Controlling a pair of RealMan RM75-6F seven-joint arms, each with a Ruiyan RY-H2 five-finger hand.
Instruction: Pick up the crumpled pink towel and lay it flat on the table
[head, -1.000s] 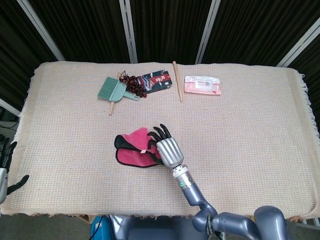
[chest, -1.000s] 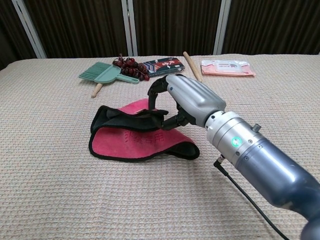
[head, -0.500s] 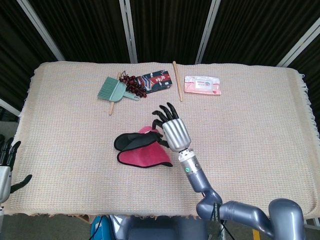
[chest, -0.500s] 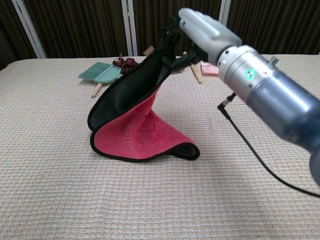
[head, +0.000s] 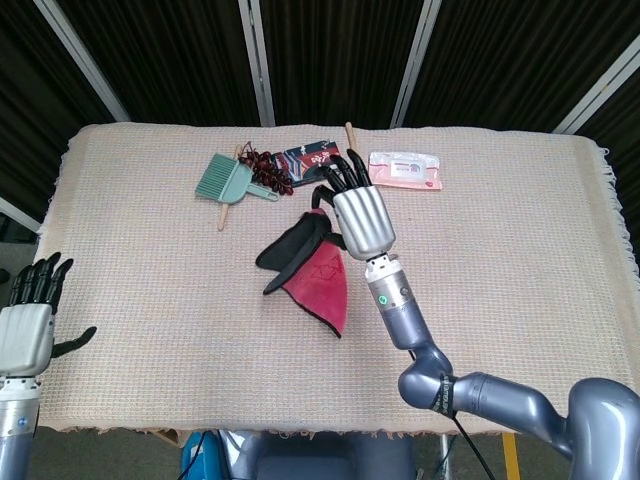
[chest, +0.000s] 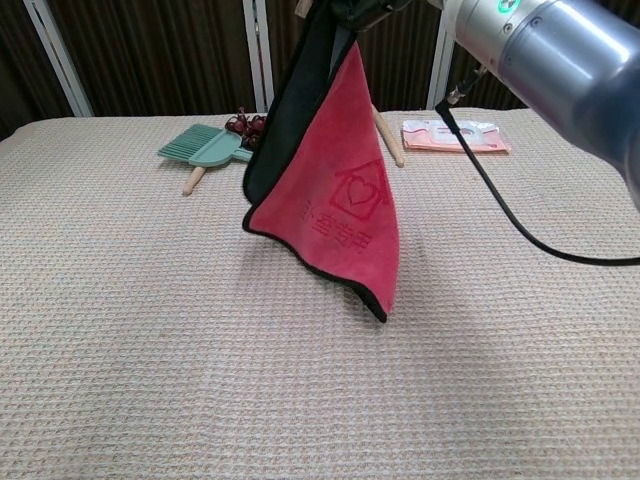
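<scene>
The pink towel (head: 318, 272) with a black edge and black back hangs in the air, clear of the table, held by its top corner. My right hand (head: 358, 212) grips that corner above the table's middle. In the chest view the towel (chest: 338, 205) drapes down with a heart-in-house print facing me; the hand itself is cut off by the top edge, only the right forearm (chest: 545, 50) shows. My left hand (head: 28, 320) hovers off the table's near left edge, fingers apart, holding nothing.
At the back of the woven beige tablecloth (head: 500, 260) lie a green hand brush (head: 228, 181), dark red grapes (head: 268, 170), a printed packet (head: 312, 160), a wooden stick (head: 354, 175) and a pink flat pack (head: 404, 170). A black cable (chest: 500, 200) trails from the right arm.
My right hand has risen and moved toward the back, lifting the towel from a fold on the table until it hangs free. My left hand has come further into view.
</scene>
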